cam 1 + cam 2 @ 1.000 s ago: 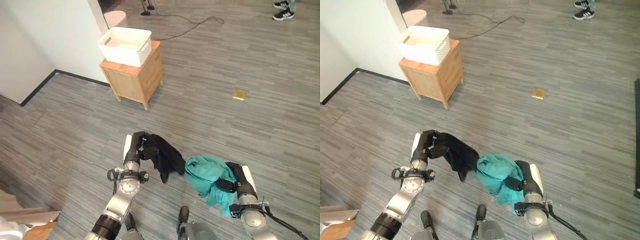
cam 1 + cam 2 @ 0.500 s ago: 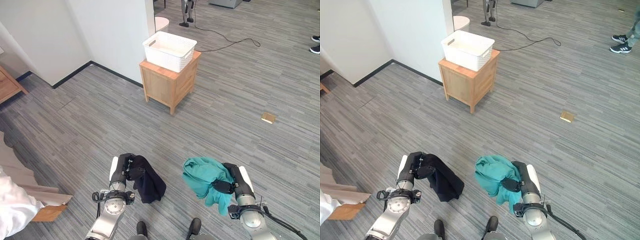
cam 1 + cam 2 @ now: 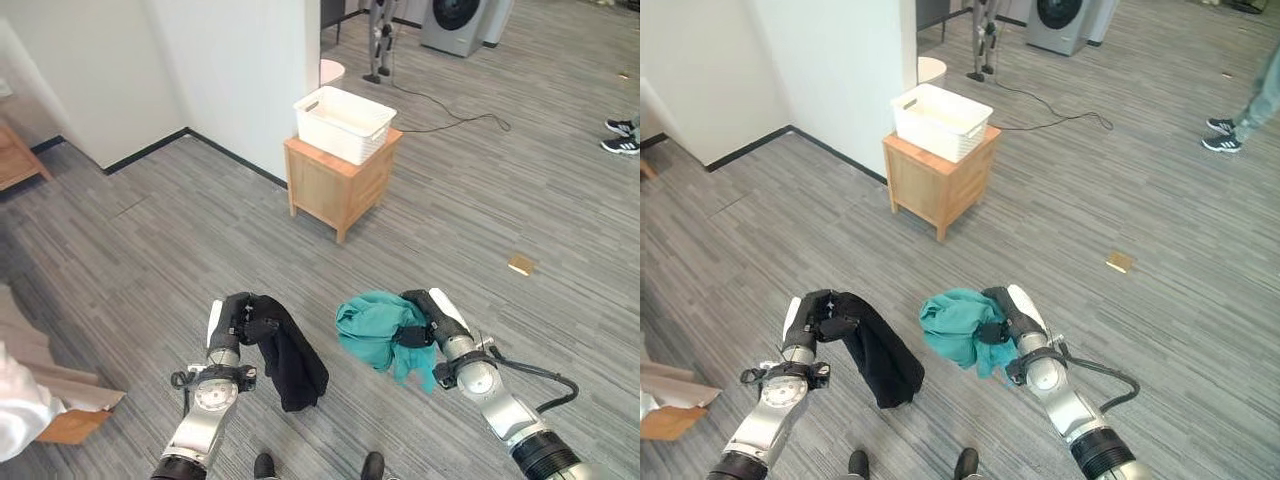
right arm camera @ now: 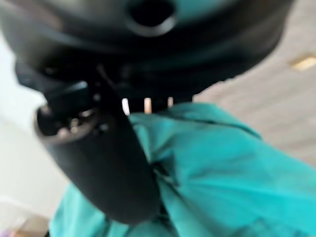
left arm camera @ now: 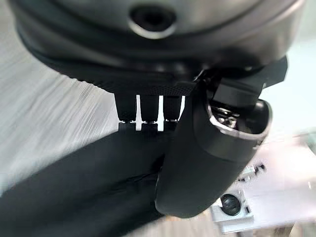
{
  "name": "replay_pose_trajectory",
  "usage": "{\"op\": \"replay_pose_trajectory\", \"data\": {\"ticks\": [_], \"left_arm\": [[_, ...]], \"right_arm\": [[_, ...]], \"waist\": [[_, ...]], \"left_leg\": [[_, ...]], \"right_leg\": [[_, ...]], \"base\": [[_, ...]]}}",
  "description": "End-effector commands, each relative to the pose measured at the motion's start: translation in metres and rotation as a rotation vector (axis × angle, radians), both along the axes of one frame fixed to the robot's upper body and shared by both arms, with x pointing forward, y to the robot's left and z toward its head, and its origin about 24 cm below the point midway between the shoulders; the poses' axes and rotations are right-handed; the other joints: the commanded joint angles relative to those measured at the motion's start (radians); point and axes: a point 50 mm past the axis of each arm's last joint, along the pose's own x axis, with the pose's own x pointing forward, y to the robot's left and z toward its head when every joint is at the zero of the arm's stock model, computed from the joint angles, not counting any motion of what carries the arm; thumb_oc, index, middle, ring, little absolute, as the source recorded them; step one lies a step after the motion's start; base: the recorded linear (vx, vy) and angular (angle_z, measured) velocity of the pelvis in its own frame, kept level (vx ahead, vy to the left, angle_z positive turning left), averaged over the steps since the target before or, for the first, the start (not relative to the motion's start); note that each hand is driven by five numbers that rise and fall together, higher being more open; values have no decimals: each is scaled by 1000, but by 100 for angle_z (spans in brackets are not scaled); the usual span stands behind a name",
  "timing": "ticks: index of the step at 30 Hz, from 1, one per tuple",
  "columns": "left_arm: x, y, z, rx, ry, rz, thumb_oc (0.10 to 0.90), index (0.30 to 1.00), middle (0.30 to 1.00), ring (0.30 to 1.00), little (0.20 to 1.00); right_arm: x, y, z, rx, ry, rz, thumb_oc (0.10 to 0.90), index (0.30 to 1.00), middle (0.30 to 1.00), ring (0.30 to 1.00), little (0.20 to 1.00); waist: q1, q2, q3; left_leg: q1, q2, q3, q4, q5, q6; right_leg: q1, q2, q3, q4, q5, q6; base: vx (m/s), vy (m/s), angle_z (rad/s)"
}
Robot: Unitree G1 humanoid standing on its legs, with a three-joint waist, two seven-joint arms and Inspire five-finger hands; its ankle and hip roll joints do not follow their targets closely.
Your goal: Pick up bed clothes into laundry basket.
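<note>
Hands first: the left hand is curled tight round a black garment, which hangs down from the grip above the grey plank floor; the right hand is clenched on a bunched teal garment, likewise held up off the floor. Both garments are carried low in front, near each other but apart. Ahead, beside the white wall, stands a wooden cabinet with a white laundry basket on top, well apart from both hands. Farther back a washing machine stands. A person's shoes show at the far right, and a small tan square lies on the floor.
</note>
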Motion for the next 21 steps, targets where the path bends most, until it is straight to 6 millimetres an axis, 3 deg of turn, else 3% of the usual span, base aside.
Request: {"op": "replay_pose_trajectory", "data": {"ticks": [1,3,4,5,6,8,9,10,13,14,15,18,19,20,21], "left_arm": [[30,-11,97,152,-536,-26,400,300,300,300,300],[34,-10,109,189,-583,-15,400,300,300,300,300],[34,-5,114,213,-600,2,400,300,300,300,300],[34,7,122,269,-631,67,400,300,300,300,300],[34,7,122,271,-630,69,400,300,300,300,300],[32,9,126,288,-649,87,400,300,300,300,300],[32,8,129,286,-661,82,400,300,300,300,300],[31,6,129,281,-663,73,400,300,300,300,300],[25,4,127,253,-661,61,400,300,300,300,300],[8,7,107,225,-580,23,400,300,300,300,300],[7,8,107,226,-577,22,400,300,300,300,300],[7,13,97,235,-511,9,400,300,300,300,300],[7,16,95,236,-488,4,400,300,300,300,300],[8,16,96,237,-489,5,400,300,300,300,300],[9,17,97,237,-494,5,400,300,300,300,300]], "right_arm": [[27,9,88,4,-439,43,400,300,300,300,300],[28,2,100,-26,-497,14,400,300,300,300,300],[28,2,105,-38,-519,4,400,300,300,300,300],[28,4,110,-34,-546,-9,400,300,300,300,300],[28,5,109,-34,-546,-8,400,300,300,300,300],[28,7,113,-44,-570,-10,400,300,300,300,300],[28,6,112,-46,-569,-15,400,300,300,300,300],[27,5,111,-48,-567,-19,400,300,300,300,300],[23,4,110,-55,-567,-23,400,300,300,300,300],[19,13,102,-26,-541,1,400,300,300,300,300],[19,13,101,-25,-539,1,400,300,300,300,300],[17,14,88,-14,-497,-14,400,300,300,300,300],[17,14,85,-12,-493,-30,400,300,300,300,300],[17,14,86,-11,-494,-30,400,300,300,300,300],[18,15,87,-12,-501,-30,400,300,300,300,300]], "waist": [[5,-80,26],[-13,-78,21],[-11,-83,16],[-1,-76,4],[-1,-84,1],[9,-70,-13],[7,-67,-15],[4,-68,-20],[12,-67,-27],[39,-71,-65],[40,-74,-67],[46,-129,-81],[30,-148,-77],[35,-148,-78],[29,-145,-73]], "left_leg": [[-225,-11,-58,345,-26,-99],[-284,62,72,400,44,-91],[-309,89,146,395,44,-72],[-350,84,217,320,16,-41],[-343,76,222,314,11,-41],[-355,55,232,171,42,-33],[-375,78,255,121,50,-31],[-360,72,270,65,62,-27],[-379,101,283,27,90,-28],[-352,87,208,11,136,-22],[-350,87,210,9,138,-23],[-287,27,235,9,109,19],[-217,-19,261,-1,52,58],[-217,-18,268,-4,55,61],[-190,-28,272,-9,34,73]], "right_leg": [[169,-81,103,5,-220,17],[187,-62,80,5,-244,11],[195,-56,79,5,-257,11],[214,-46,89,5,-279,21],[216,-54,90,5,-285,23],[229,-45,110,5,-303,33],[246,-45,106,5,-312,44],[257,-53,99,5,-320,50],[285,-67,103,5,-329,65],[332,-95,140,5,-317,82],[332,-96,142,5,-317,82],[312,-158,153,137,-186,132],[241,-206,155,323,-27,176],[234,-207,163,324,-22,178],[197,-221,169,417,39,186]], "base": [[-8,-180,33],[120,-122,111],[355,-97,115],[321,-48,54],[355,43,16],[322,133,-28],[360,152,-43],[365,151,-21],[515,206,-27],[682,260,-54],[829,301,-71],[413,169,-45],[339,216,5],[321,269,3],[199,177,27]]}}
